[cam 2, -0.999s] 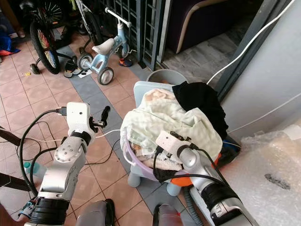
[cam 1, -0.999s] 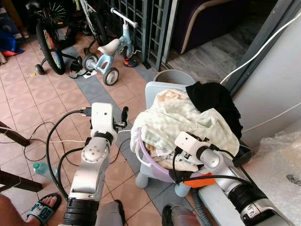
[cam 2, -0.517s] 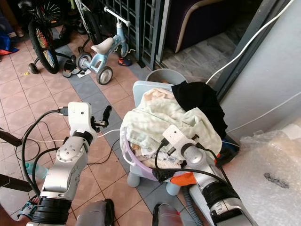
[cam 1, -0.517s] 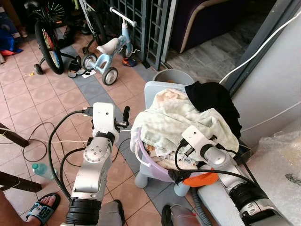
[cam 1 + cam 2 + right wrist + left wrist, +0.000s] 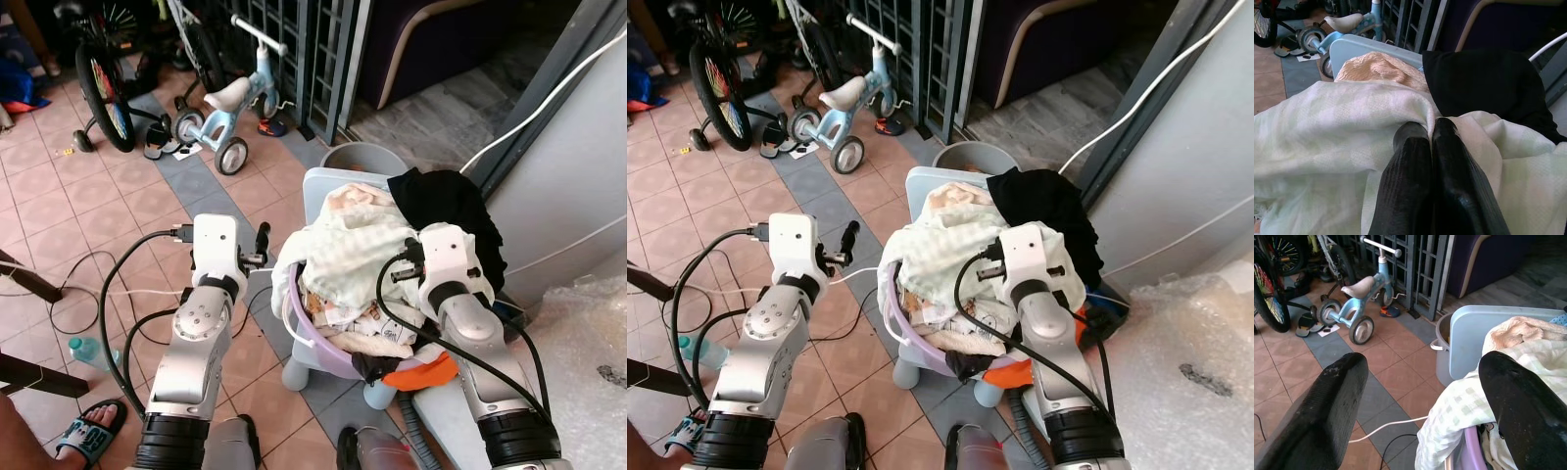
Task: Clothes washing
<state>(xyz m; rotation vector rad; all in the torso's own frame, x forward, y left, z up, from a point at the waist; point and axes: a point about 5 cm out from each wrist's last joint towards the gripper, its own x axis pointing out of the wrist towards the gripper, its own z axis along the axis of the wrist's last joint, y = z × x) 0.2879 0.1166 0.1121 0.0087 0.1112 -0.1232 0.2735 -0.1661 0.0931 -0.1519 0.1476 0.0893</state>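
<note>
I am standing on a tiled porch floor, with bicycles and a child's tricycle parked by a grille. Before me a lilac laundry basket is sitting heaped on a pale blue stool. A black garment is lying at the far side. The pale green checked cloth is draping the heap's top, running across from my left to my right. My right gripper is pinching a fold of it, fingers pressed together; up is the way out. My left gripper is hovering wide apart just beside the basket's left rim.
</note>
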